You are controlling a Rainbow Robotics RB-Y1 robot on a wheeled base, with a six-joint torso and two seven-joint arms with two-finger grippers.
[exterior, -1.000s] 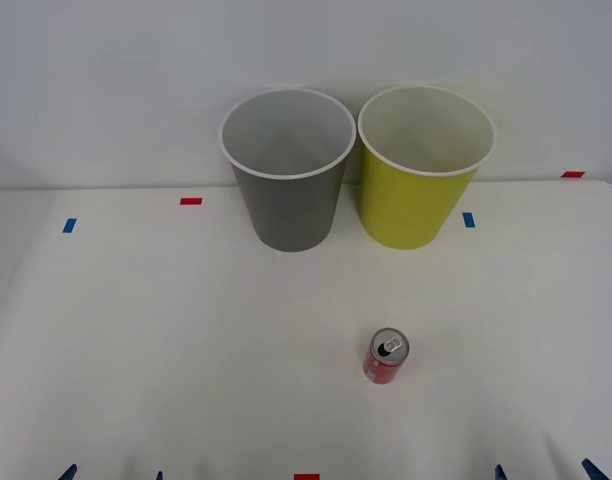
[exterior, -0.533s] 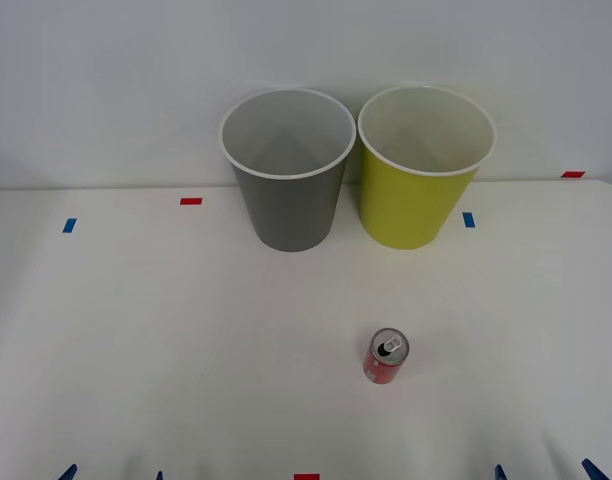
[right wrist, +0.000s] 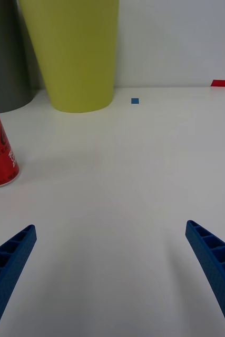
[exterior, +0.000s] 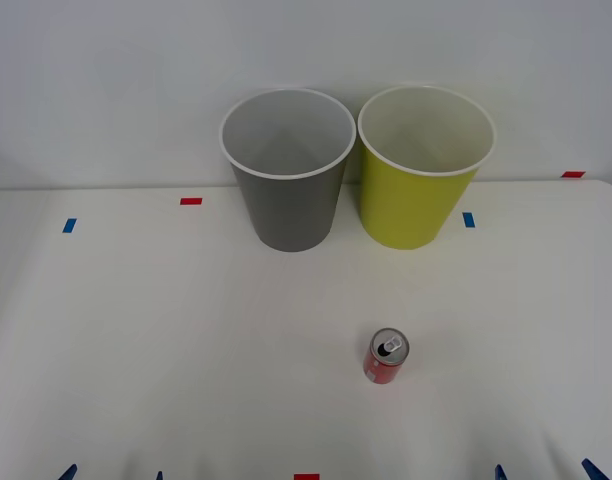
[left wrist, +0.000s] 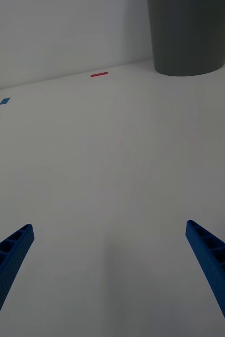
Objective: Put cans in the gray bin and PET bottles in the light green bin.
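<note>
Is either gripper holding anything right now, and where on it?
Nothing is held. Both grippers, left and right, are open over bare table; the red can stands untouched.

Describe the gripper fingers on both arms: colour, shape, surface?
Both grippers, left and right, have two bright blue fingers each. Each finger is a long wedge tapering to a narrow tip, with a ribbed, lattice-like side of open cells. No cables or markings show on them.
</note>
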